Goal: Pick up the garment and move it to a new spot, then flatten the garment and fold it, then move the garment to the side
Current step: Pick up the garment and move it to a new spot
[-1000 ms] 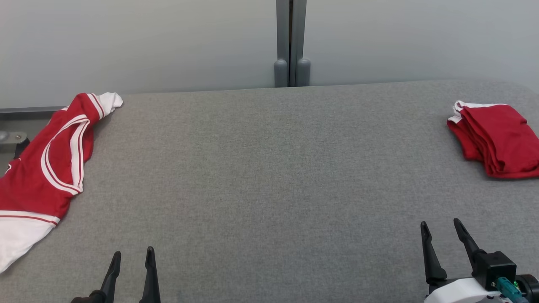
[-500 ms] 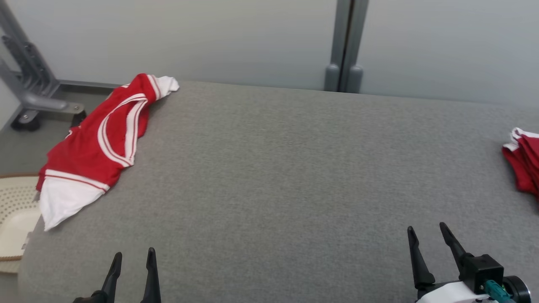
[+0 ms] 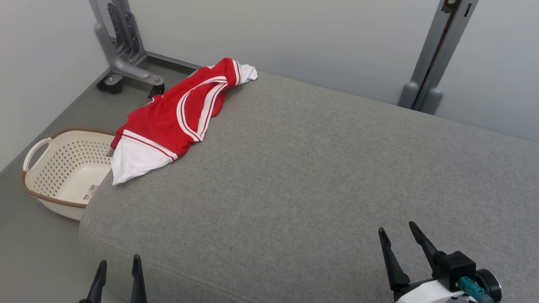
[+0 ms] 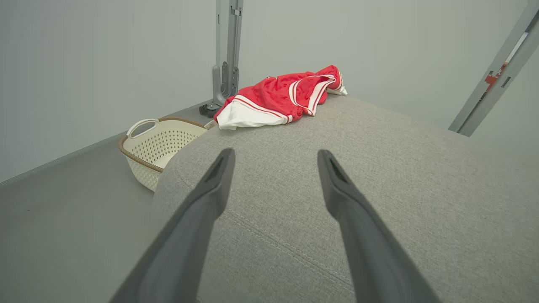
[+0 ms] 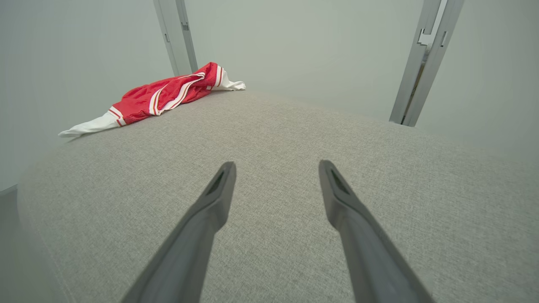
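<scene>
A red garment (image 3: 177, 115) with white trim lies crumpled along the far left edge of the grey padded surface (image 3: 320, 176), its white end hanging over the side. The left wrist view has the garment (image 4: 282, 99) ahead past the fingers, and the right wrist view has the garment (image 5: 160, 99) at the far left. My left gripper (image 3: 118, 269) stands open and empty at the surface's near left corner. Over the near right part, my right gripper (image 3: 398, 237) is open too, holding nothing. Both are well short of the cloth.
A cream perforated basket (image 3: 46, 168) sits on the floor left of the surface, below the garment's white end. A grey metal stand with a wheeled foot (image 3: 122, 54) is behind it. A grey upright post (image 3: 438, 59) stands against the wall at the back right.
The head camera has swung left: the garment now sits nearer the picture's middle, the basket and stand have come into view, and the folded red pile at the right has left the picture.
</scene>
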Controlling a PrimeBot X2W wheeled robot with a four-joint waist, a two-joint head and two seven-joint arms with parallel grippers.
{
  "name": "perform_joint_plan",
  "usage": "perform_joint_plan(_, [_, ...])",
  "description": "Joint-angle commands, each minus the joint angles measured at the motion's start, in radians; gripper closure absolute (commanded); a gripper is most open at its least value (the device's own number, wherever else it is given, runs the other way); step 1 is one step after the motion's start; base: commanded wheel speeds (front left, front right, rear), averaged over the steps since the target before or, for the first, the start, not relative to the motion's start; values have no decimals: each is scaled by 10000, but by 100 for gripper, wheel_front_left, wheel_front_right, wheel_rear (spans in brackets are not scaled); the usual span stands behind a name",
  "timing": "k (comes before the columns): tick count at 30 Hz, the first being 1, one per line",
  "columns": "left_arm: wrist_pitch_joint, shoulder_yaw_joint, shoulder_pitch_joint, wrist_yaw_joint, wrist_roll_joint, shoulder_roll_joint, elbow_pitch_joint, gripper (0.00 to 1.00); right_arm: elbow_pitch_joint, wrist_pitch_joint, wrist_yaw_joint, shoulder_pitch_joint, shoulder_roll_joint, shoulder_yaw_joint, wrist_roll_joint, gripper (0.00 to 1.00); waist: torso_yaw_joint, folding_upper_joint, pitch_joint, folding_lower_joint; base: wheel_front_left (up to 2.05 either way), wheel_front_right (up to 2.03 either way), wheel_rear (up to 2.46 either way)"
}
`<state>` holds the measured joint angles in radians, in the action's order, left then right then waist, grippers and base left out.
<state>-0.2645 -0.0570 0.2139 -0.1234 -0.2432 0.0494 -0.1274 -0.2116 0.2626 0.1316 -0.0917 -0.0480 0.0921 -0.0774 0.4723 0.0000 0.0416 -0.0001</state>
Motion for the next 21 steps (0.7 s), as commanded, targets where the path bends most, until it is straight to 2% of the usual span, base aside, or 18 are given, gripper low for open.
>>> perform_joint_plan(1, [6, 34, -115, -49, -30, 21, 16, 0, -22, 31, -19, -8, -45, -35, -36, 0, -108, 0, -131, 1, 0, 0, 0])
perform_joint_plan(7, [6, 597, -1227, -77, -391, 62, -662, 0, 70, 31, -19, 534, -43, -96, 563, 0, -775, 0, -1311, 1, 0, 0, 0])
perform_joint_plan(13, [6, 1873, -3664, -83, -2037, 744, -1854, 0, 326, 31, -19, 1675, -237, -282, 1333, 0, -1446, 0, -3404, 1, 0, 0, 0])
perform_joint_plan(17, [86, 2731, -5656, -83, -3258, 1404, -2806, 0, 569, 31, -19, 2501, -523, -361, 1668, 0, -1759, 0, -4870, 1, 0, 0, 0])
perform_joint_plan(21, [463, 3188, -7485, -84, -4401, 2065, -3924, 0, 822, 31, -19, 3167, -805, -379, 1915, 0, -1984, 0, -6000, 1, 0, 0, 0])
